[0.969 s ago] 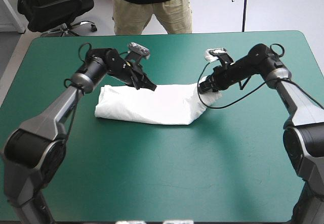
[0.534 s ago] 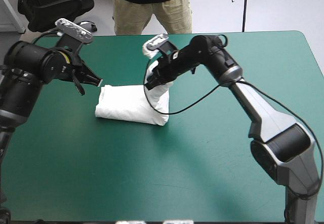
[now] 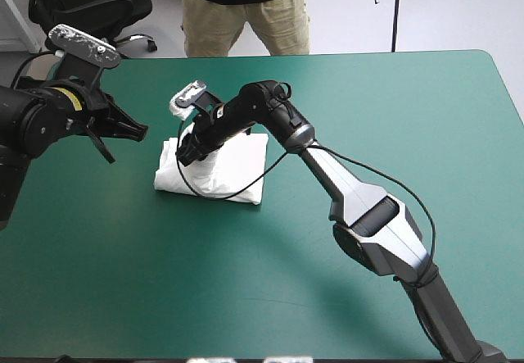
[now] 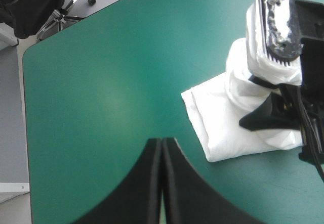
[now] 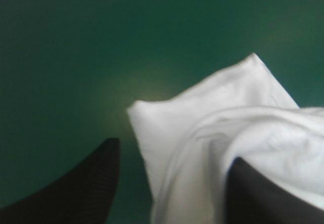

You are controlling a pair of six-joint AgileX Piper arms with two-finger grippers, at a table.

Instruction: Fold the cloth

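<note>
Judging by layout, I read step as tail end of final fold. T-shirt (image 3: 233,170) lay as compact folded bundle on table (image 3: 368,101). Right gripper (image 3: 188,146) was well above T-shirt's left end, black fingers (image 5: 96,183) spread wide, white layers between them, nothing pinched that I could see. Left gripper (image 4: 162,144) hung raised off T-shirt's left side, well apart from it, fingers pressed together, empty. Next move, I reckoned: lift right gripper straight up off T-shirt, slowly, since top layer stood bunched against it and could snag.
</note>
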